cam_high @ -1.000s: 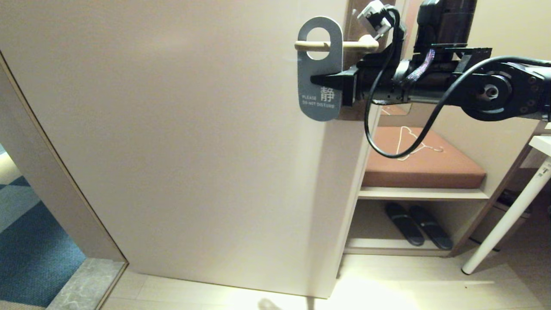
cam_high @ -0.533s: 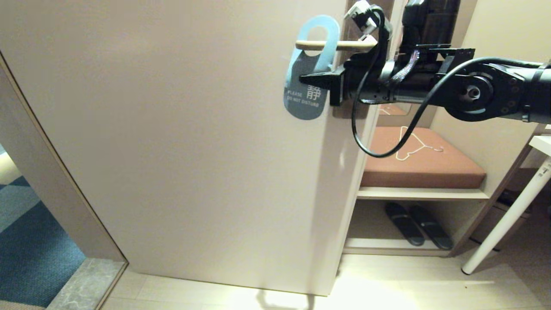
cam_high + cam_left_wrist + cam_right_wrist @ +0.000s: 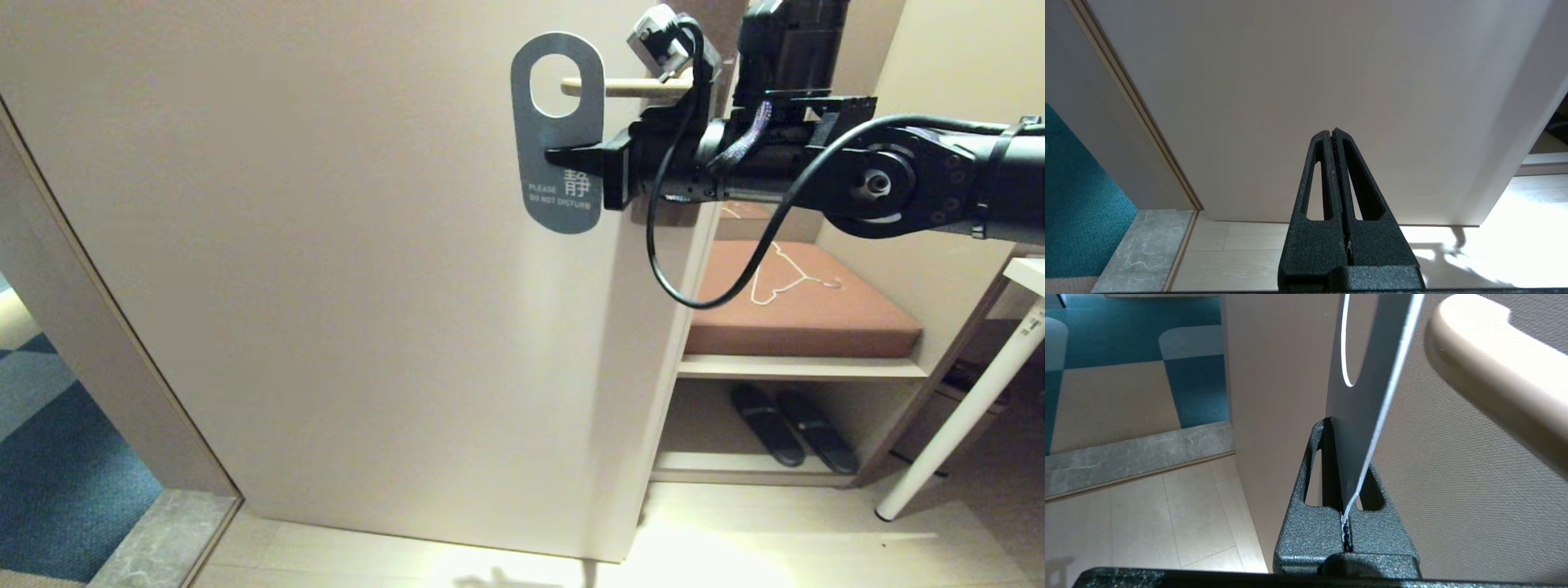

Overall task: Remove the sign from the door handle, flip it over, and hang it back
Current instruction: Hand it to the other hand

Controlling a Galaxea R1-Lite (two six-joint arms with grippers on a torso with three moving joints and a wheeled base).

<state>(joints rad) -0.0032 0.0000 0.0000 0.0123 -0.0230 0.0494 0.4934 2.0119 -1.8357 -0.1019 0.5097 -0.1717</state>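
Blue-grey and flat, the rounded door-hanger sign [image 3: 560,135] reading "PLEASE DO NOT DISTURB" sits pinched in your right tool [image 3: 571,155], whose black fingers are closed flat on the card at mid-height, just above the lettering. Your right arm reaches in horizontally from the right side of the head view, a black cable looping beneath it. The sign hangs upright in front of the cream door [image 3: 326,269], printed face toward the head camera. Its oval hole lies level with the slim beige-champagne metal lever handle [image 3: 624,86], and the lever's free tip shows near the middle of the hole's outline; you cannot tell from the head view whether the tip is inside the hole. From the right wrist, the sign [image 3: 1367,408] stands edge-on between the two fingers, and the rounded end of the handle [image 3: 1486,371] sits just beside the card, apart from it. Your left tool [image 3: 1333,134] is pressed fully closed on nothing, pointing at the lower part of the door [image 3: 1310,81] above the pale floor.
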